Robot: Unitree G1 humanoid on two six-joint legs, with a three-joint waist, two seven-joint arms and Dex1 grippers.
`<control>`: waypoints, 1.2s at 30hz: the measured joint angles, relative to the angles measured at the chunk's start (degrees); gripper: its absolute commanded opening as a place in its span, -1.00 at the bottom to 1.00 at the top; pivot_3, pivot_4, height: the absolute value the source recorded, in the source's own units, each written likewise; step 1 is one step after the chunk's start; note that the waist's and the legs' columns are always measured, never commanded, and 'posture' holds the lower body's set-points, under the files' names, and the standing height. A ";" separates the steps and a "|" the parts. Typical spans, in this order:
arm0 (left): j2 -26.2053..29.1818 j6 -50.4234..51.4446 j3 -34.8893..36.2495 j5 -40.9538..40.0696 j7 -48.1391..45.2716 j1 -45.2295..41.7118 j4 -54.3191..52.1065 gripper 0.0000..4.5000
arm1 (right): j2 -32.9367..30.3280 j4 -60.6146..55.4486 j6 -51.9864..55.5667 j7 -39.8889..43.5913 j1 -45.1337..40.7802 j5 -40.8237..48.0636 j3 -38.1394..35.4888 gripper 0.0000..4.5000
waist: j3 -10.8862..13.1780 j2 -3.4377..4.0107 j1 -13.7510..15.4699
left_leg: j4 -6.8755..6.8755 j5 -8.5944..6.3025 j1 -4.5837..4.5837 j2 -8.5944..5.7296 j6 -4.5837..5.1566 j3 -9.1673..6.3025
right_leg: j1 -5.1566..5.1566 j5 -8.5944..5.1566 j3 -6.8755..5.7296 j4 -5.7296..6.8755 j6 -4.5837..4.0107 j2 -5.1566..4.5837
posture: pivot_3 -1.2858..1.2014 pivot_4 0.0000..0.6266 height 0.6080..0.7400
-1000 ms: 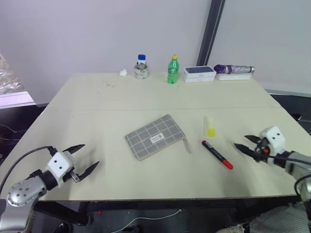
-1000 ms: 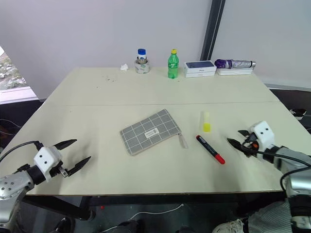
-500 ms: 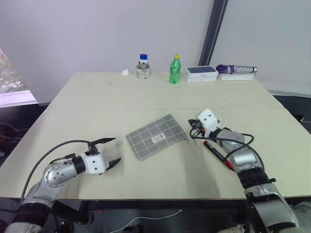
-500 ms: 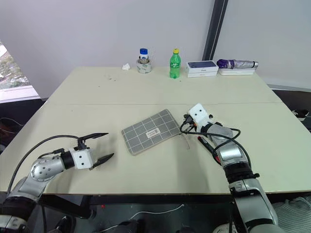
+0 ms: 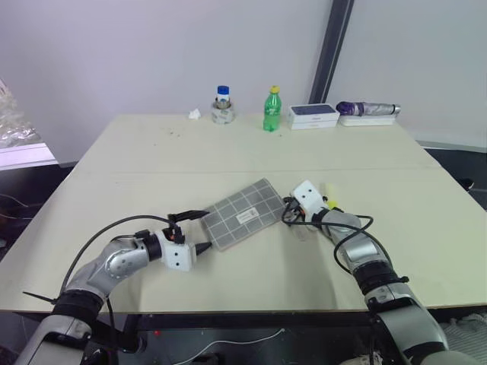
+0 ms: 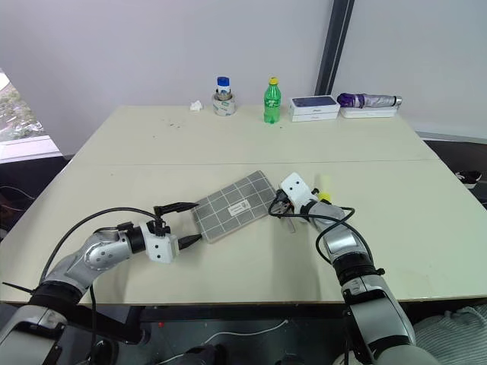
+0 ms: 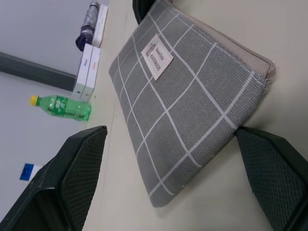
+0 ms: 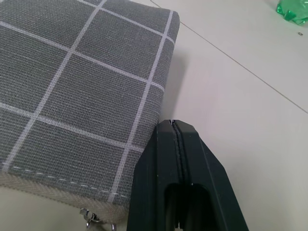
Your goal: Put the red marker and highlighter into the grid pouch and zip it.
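Beige table (image 5: 152, 152) fills the scene. Left gripper (image 5: 199, 230), jaws spread wide, straddles the grid pouch's (image 5: 242, 214) seven-o'clock corner. Right gripper (image 8: 175, 126), jaws pressed together and empty, touches its three-o'clock edge. Highlighter (image 5: 330, 199) lies just beyond.

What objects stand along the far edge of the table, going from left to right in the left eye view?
Crumpled tissue → blue-capped jar → green soda bottle → white box → purple folded umbrella.
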 measured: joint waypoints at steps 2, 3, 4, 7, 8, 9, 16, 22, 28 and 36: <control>-0.09 -0.76 -0.85 0.63 0.35 -1.32 1.25 1.00 | 0.04 -0.04 0.03 -0.16 0.00 -0.09 -0.02 -0.99 | -0.01 0.01 0.08 | 0.01 0.00 0.01 -0.01 0.00 0.00 | 0.01 0.00 0.00 0.01 0.00 0.00 | 0.03 -0.52 1.00; -0.12 -1.22 -1.18 0.71 0.49 -1.83 1.94 1.00 | 0.02 -0.05 0.03 -0.18 0.00 -0.17 -0.02 -0.99 | -0.01 0.01 0.08 | 0.01 0.00 0.01 -0.01 0.00 0.00 | 0.01 0.00 0.00 0.01 0.00 0.00 | 0.03 -0.52 1.00; -0.12 -1.60 -1.76 0.80 0.55 -2.55 2.59 1.00 | 0.00 -0.05 0.02 -0.18 0.00 -0.30 -0.01 -0.99 | -0.01 0.01 0.13 | 0.01 0.00 0.01 -0.01 0.00 -0.01 | 0.01 0.00 0.00 0.01 0.00 0.00 | 0.03 -0.52 1.00; -0.53 -2.35 -2.80 1.12 0.85 -4.24 4.41 1.00 | -0.01 -0.06 -0.04 -0.17 0.00 -0.59 -0.01 -0.99 | -0.02 0.02 0.20 | 0.02 0.00 0.01 -0.02 0.00 0.00 | 0.01 0.00 0.00 0.02 0.00 0.00 | 0.03 -0.52 1.00; -0.88 -2.38 -2.97 1.16 1.03 -4.64 4.96 1.00 | -0.01 -0.06 -0.04 -0.17 0.00 -0.72 -0.01 -0.99 | -0.02 0.02 0.25 | 0.02 0.00 0.01 -0.02 0.00 -0.01 | 0.01 0.00 0.00 0.02 0.00 0.00 | 0.03 -0.52 1.00; -1.15 -2.41 -3.12 1.22 1.36 -4.89 5.41 1.00 | -0.01 -0.08 -0.04 -0.17 0.00 -0.81 -0.01 -0.99 | -0.02 0.02 0.27 | 0.03 0.00 0.01 -0.02 0.00 -0.01 | 0.01 0.00 0.00 0.02 0.00 0.00 | 0.03 -0.52 1.00; -1.18 -2.83 -3.75 0.01 1.39 -4.94 5.79 1.00 | 0.07 -0.92 -0.07 -0.01 0.03 -1.57 0.08 -0.99 | -0.02 0.02 0.16 | 0.02 0.00 0.00 -0.02 0.00 0.00 | -0.02 0.00 0.01 0.02 0.00 0.00 | 0.03 -0.52 1.00; 1.89 -2.11 -4.84 -9.74 -7.59 -2.56 2.77 1.00 | 0.11 -1.26 -0.20 0.38 0.03 -2.03 0.08 -0.99 | -0.01 0.03 -0.66 | -0.06 0.00 0.00 0.03 -0.01 0.01 | -0.08 -0.01 0.03 0.01 -0.01 0.03 | 0.03 -0.52 1.00; 1.50 1.43 -5.07 -16.49 -13.67 -0.99 0.62 1.00 | 0.28 -1.26 -0.27 0.59 0.03 -2.08 0.08 -0.99 | -0.01 0.03 -0.53 | -0.05 0.00 0.00 0.06 -0.01 0.03 | -0.07 -0.01 0.04 0.00 -0.01 0.04 | 0.03 -0.52 1.00; 1.30 0.79 -5.44 -11.44 -12.66 -1.76 -0.90 1.00 | 0.43 -1.24 -0.39 0.96 0.03 -2.10 0.16 -0.99 | -0.02 0.03 -0.30 | -0.03 0.00 0.01 0.02 0.00 0.03 | -0.03 -0.01 0.03 0.00 0.00 0.04 | 0.03 -0.52 1.00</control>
